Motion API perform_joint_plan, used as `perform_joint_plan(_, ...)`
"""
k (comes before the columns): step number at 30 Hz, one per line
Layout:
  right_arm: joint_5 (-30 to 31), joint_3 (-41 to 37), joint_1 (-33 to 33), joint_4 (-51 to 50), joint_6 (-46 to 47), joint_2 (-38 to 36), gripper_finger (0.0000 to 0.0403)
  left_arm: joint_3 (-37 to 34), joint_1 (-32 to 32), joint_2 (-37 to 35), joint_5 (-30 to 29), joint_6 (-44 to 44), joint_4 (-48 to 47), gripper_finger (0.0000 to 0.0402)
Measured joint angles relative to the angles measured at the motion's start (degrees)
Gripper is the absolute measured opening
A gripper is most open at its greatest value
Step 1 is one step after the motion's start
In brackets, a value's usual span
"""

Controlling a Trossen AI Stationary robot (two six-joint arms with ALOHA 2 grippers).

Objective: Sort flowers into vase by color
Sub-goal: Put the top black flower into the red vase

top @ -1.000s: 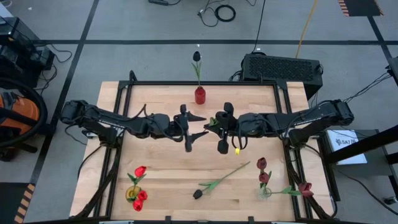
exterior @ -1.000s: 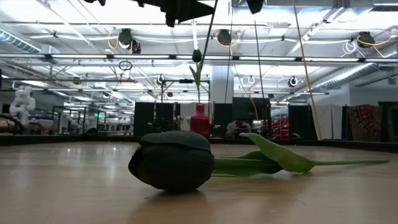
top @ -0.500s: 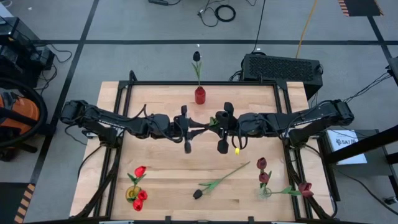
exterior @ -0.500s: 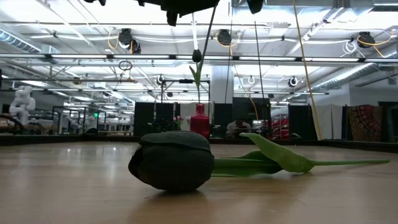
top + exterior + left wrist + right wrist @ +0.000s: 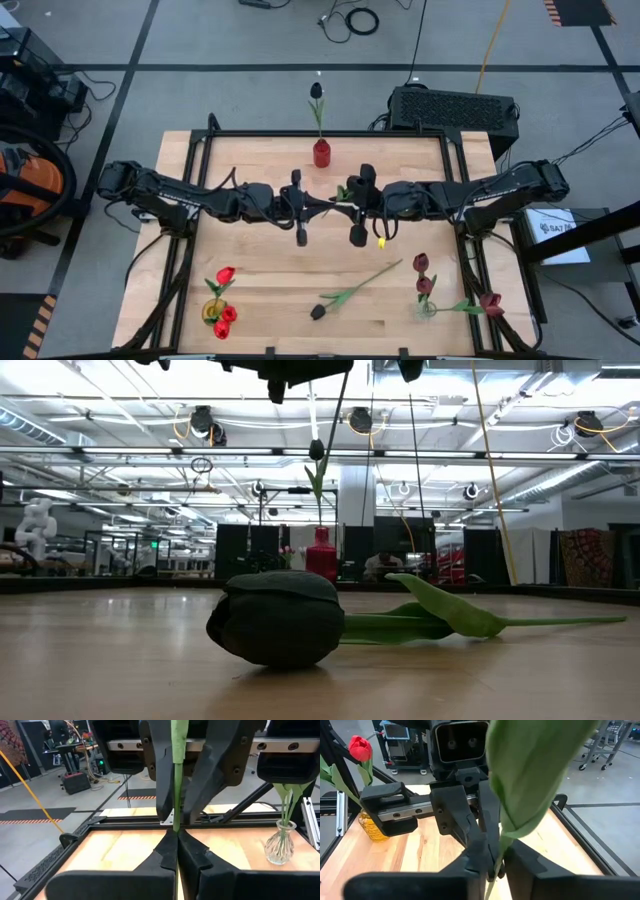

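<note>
Above the table's middle, my left gripper [image 5: 329, 200] and my right gripper [image 5: 346, 198] meet tip to tip, the left shut on one flower's green stem [image 5: 176, 815], the right starting to open. Its leaf [image 5: 535, 785] fills the right wrist view, and its head is hidden. A black tulip [image 5: 318, 312] lies on its side near the front edge. Another black tulip [image 5: 316, 90] stands in a red vase [image 5: 321, 153] at the far edge. Red tulips [image 5: 224, 318] stand in a yellow vase [image 5: 212, 311], and maroon ones [image 5: 422, 272] in a glass vase [image 5: 427, 306]. My left gripper pinches the thin stem [image 5: 175, 826] between its two fingertips [image 5: 165, 851], coming level from the table's left, with the fingers across the stem. The flower is lifted clear of the table. My right gripper comes level from the table's right. Its fingers [image 5: 159, 780] are opening around the leaf-wrapped stem [image 5: 179, 770] right beside the left fingertips. Only a narrow gap shows around the stem.
A maroon tulip [image 5: 491, 303] lies by the glass vase at the near right edge. A black box [image 5: 455, 108] stands behind the table's far right corner. Bare wood lies between the red vase and the arms, and along the front between the vases.
My left gripper, whose jaws stood wide open around the stem a second ago, has shut on it. The arms and the flower have stayed where they were.
</note>
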Motion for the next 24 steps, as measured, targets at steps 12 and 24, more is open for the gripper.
perform_joint_plan(12, -0.06, 0.00, 0.00, -2.16, -0.12, -0.37, 0.0088, -0.02, 0.34, 0.00, 0.00, -0.13, -0.05, 0.0001)
perform_joint_plan(24, -0.39, -0.07, 0.04, -1.79, -2.54, -0.94, 0.0011, -0.02, 0.37, -0.02, 3.64, -0.52, 1.54, 0.0000)
